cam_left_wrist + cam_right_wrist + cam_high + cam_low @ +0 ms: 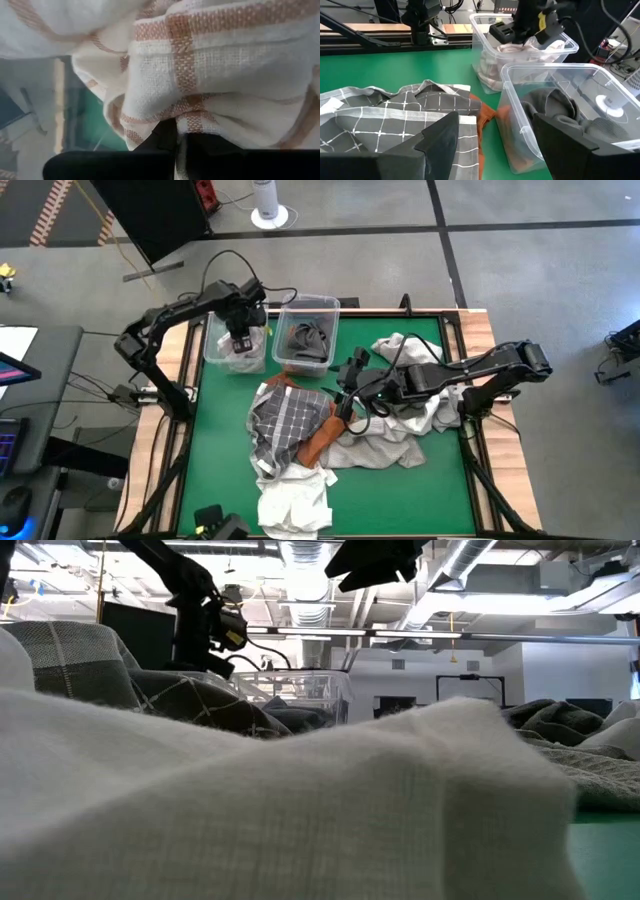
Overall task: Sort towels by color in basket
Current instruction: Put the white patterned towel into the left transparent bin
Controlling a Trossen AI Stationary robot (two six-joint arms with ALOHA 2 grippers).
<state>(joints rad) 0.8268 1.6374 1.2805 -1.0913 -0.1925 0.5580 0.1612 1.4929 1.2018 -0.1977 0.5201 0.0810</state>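
Left arm is folded high at the elbow and reaches toward the far side of the worktop, its tool point(241, 340) pointing straight down with fingers pinched together. Right arm stretches high across the middle, its tool point(346, 398) aimed leftward, fingers point(440, 135) spread wide.

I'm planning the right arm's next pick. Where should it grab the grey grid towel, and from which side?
Probably from above, at the raised fold of the grey grid towel. It lies crumpled on the green table with ridges standing up, and the right gripper, jaws open, hangs beside it. Avoid the edge by the orange towel, where the two overlap.
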